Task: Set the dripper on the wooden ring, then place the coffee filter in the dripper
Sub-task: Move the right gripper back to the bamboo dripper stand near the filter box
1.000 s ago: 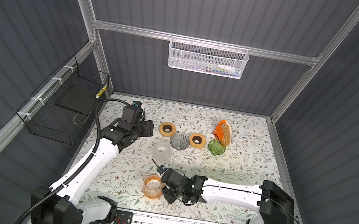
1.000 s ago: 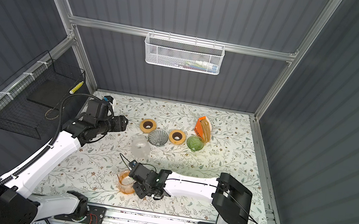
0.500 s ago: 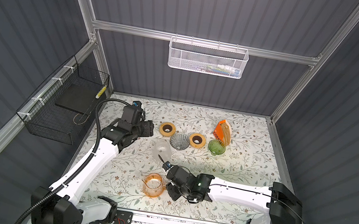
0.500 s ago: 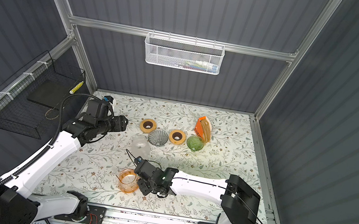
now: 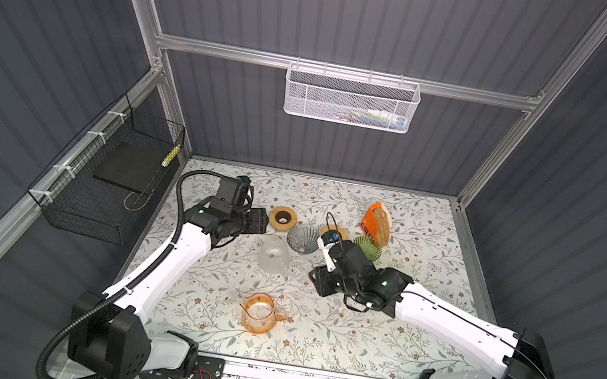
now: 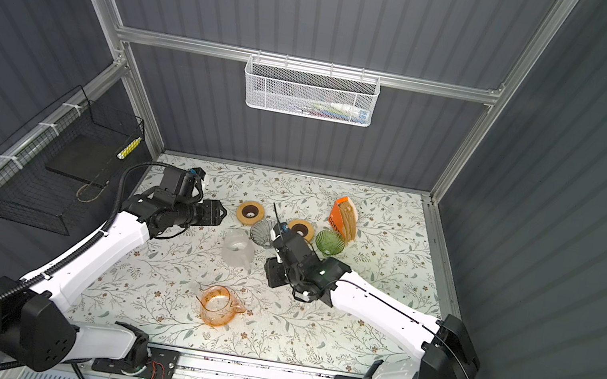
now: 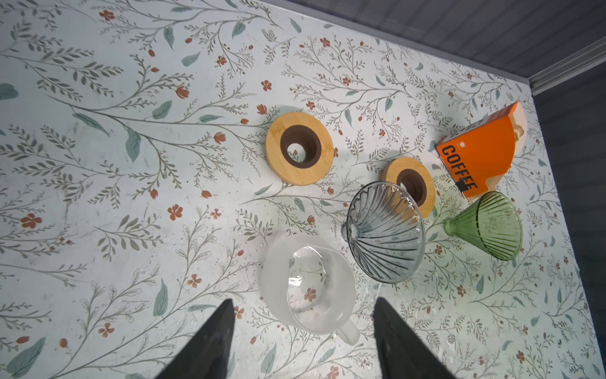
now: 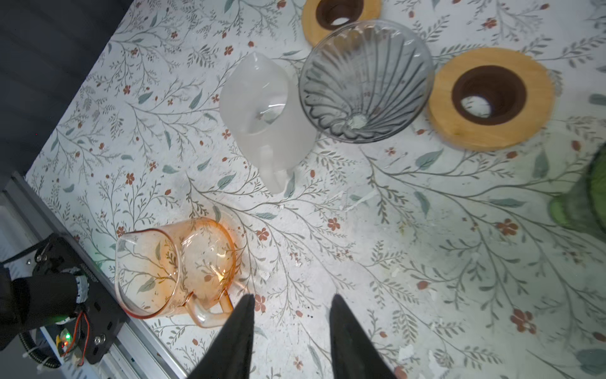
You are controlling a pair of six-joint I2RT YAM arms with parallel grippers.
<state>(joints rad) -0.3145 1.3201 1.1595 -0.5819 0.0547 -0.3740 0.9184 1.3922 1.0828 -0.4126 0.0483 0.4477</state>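
1. An orange glass pitcher (image 5: 258,314) stands upright on the near centre of the floral table (image 5: 329,345), clear of both arms.
2. The right gripper (image 8: 292,297) hangs over the table's middle, beyond the orange glass pitcher and right of it. Its jaws are parted and nothing sits between them.
3. A frosted pitcher (image 5: 274,255) lies left of the right gripper, just beside the grey glass dripper (image 5: 302,239).
4. The grey glass dripper and the green glass dripper (image 5: 367,248) both stand upright. Neither holds a filter.
5. The left gripper (image 7: 303,302) is held over the left side, near the frosted pitcher. Its jaws are spread wide and grip nothing.
6. Two wooden rings lie flat: one ring (image 7: 411,185) just behind the grey dripper to its left, the other ring between the two drippers.
7. The coffee filters (image 5: 383,230) remain stacked in the orange filter holder (image 5: 370,221), at the far right, just behind the green glass dripper.
8. A white mesh basket (image 5: 351,102) hangs on the far wall, and a black wire basket (image 5: 99,188) on the left wall.
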